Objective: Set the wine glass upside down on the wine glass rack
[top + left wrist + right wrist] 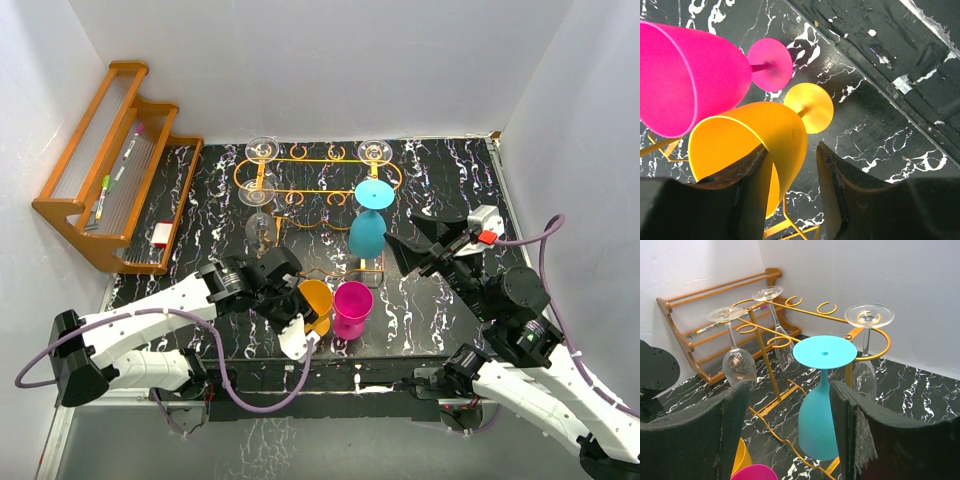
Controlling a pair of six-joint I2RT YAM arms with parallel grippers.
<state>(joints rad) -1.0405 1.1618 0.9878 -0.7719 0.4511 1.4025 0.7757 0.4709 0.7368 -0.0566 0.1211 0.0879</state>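
An orange wine glass (317, 298) stands by a pink wine glass (352, 308) at the front middle of the black marbled table. My left gripper (303, 314) is open and straddles the orange glass's rim (765, 145): one finger is inside the bowl, the other is outside and apart from it. The orange wire rack (300, 158) stands behind them. A teal wine glass (368, 222) is upside down at the rack's front right; I cannot tell whether it hangs or rests on the table. My right gripper (405, 236) is open and empty, just right of it (817, 425).
Three clear glasses hang upside down on the rack (769, 370), at the back left (262, 148), the back right (374, 152) and the left (257, 193). A brown wooden stepped shelf (100, 170) holding pens leans at the far left. White walls enclose the table.
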